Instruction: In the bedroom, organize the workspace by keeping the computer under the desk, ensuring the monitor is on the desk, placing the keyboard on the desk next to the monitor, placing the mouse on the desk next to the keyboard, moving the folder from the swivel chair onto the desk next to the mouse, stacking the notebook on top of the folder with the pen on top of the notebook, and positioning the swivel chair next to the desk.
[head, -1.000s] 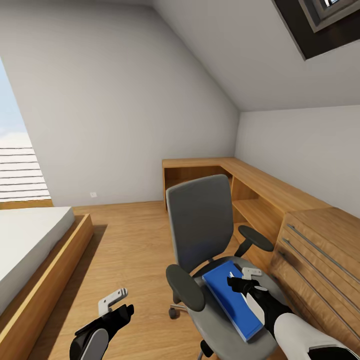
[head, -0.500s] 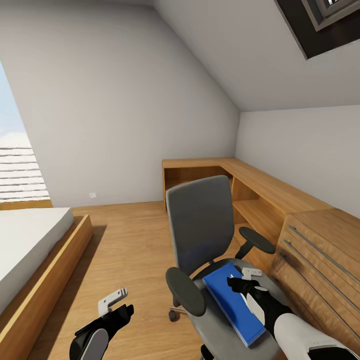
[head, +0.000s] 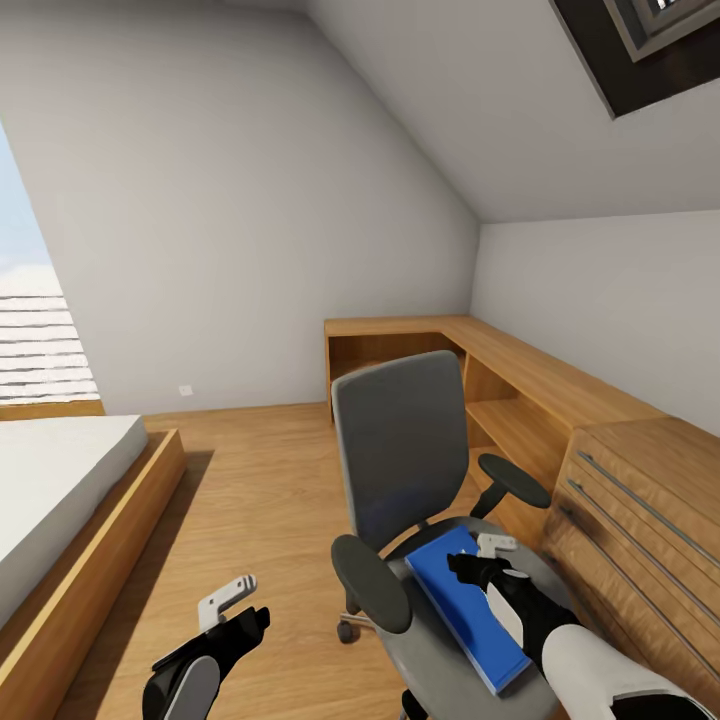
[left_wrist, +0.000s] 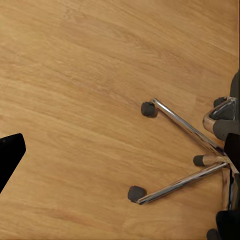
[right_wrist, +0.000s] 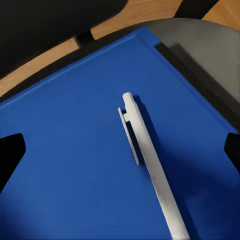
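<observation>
The swivel chair (head: 400, 450), grey with black armrests, stands mid-room facing me. Flat on its seat lies the blue folder (head: 462, 600), and a pale pen (right_wrist: 147, 160) rests on the folder (right_wrist: 65, 150). My right gripper (head: 480, 555) hovers just above the folder's far end. In its wrist view the gripper (right_wrist: 120, 150) is open, straddling the pen without touching it. My left gripper (head: 238, 608) hangs open and empty low over the floor beside the chair's chrome base (left_wrist: 190, 150). The desk, computer, monitor, keyboard, mouse and notebook are out of view.
A white-sheeted bed (head: 60, 490) in a wooden frame lies at the left. A wooden corner shelf unit (head: 500, 370) runs along the far and right walls. A wooden drawer unit (head: 640, 520) stands close by the chair's right side. Wood floor (head: 250, 480) stretches between bed and chair.
My right gripper has edged slightly left over the folder. The chair has not turned. The left arm is still.
</observation>
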